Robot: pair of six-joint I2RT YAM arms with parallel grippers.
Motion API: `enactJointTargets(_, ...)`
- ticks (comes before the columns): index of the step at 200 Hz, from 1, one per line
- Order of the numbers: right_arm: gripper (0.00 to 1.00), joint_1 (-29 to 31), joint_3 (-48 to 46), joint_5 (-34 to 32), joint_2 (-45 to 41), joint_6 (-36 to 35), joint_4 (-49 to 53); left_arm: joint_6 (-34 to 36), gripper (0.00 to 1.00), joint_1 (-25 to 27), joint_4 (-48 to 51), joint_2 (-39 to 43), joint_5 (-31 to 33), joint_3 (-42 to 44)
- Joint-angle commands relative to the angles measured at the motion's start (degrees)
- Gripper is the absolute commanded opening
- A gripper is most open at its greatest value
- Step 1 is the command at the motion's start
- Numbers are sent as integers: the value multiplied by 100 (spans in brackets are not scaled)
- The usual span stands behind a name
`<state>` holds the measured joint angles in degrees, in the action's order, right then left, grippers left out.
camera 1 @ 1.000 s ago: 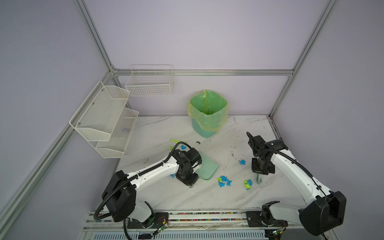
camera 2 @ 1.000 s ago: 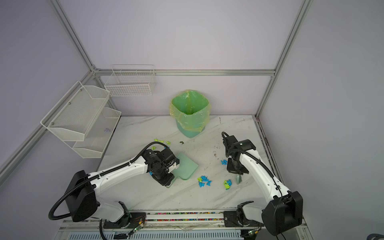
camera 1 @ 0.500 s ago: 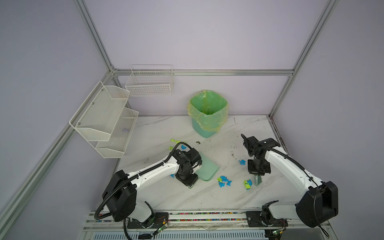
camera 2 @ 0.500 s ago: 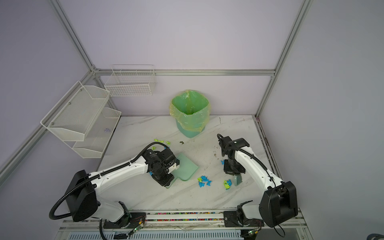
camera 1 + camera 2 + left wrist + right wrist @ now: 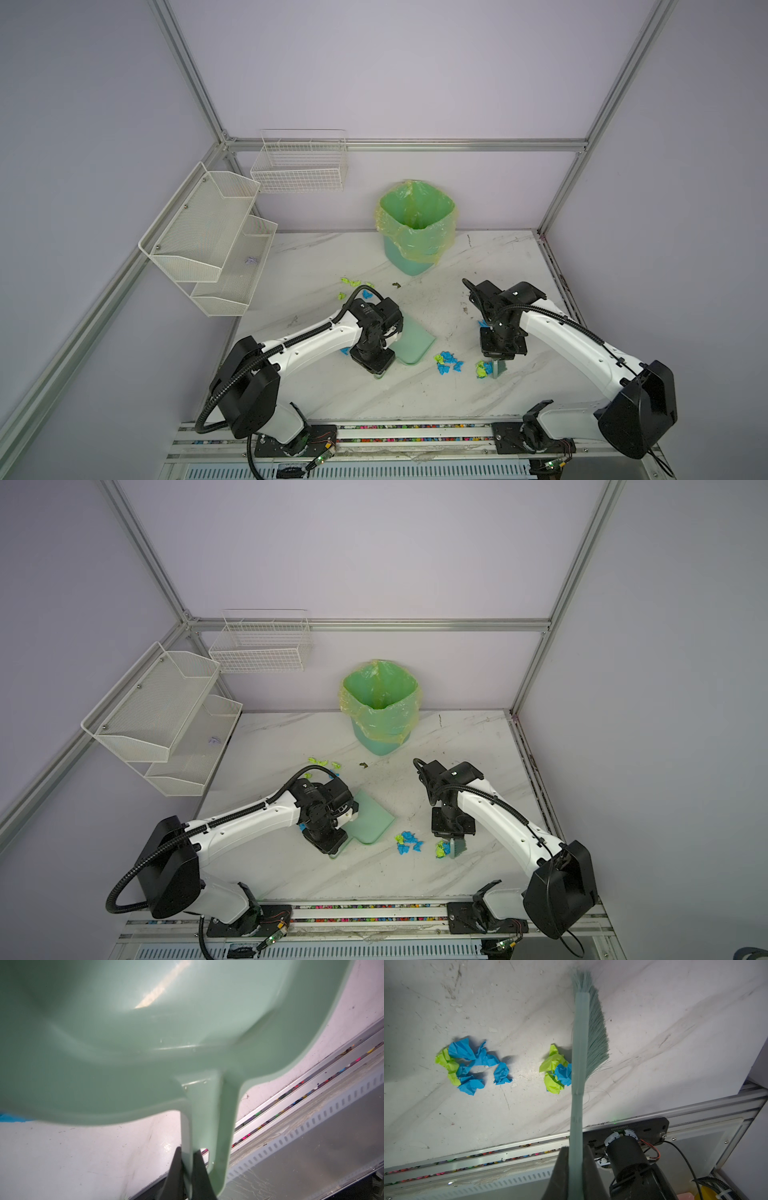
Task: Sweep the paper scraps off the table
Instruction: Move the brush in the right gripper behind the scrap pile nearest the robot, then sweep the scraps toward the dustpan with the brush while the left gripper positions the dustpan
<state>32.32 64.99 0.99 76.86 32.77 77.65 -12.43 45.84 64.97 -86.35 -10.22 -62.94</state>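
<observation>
Blue and yellow-green paper scraps lie on the white marble table [image 5: 332, 399]. One cluster [image 5: 448, 363] [image 5: 471, 1066] sits just right of the pale green dustpan [image 5: 413, 343] [image 5: 145, 1043]. A smaller clump [image 5: 482, 368] [image 5: 556, 1070] touches the green brush [image 5: 498, 368] [image 5: 579, 1043]. My right gripper [image 5: 576, 1159] is shut on the brush handle. My left gripper [image 5: 188, 1159] is shut on the dustpan handle, the pan flat on the table. More scraps [image 5: 351, 282] lie behind the left arm, and a blue one [image 5: 345, 351] peeks from under it.
A green bin with a yellow-green liner [image 5: 417, 226] stands at the back. White mesh shelves [image 5: 208, 237] hang on the left wall and a wire basket on the back wall. A dark speck [image 5: 396, 285] lies near the bin. The front rail [image 5: 415, 427] holds coloured beads.
My right arm has swung left with the brush, pushing the small clump a little toward the dustpan. The left arm and the dustpan have not moved.
</observation>
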Motion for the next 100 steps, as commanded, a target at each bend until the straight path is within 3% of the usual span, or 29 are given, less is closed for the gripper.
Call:
enactJointTargets(1, 0, 121, 284, 556, 117, 137, 66, 48, 0, 21, 160, -14, 31, -272)
enactJointTargets(100, 0, 336, 1021, 690, 433, 181, -128, -328, 0, 93, 426, 231, -170, -153)
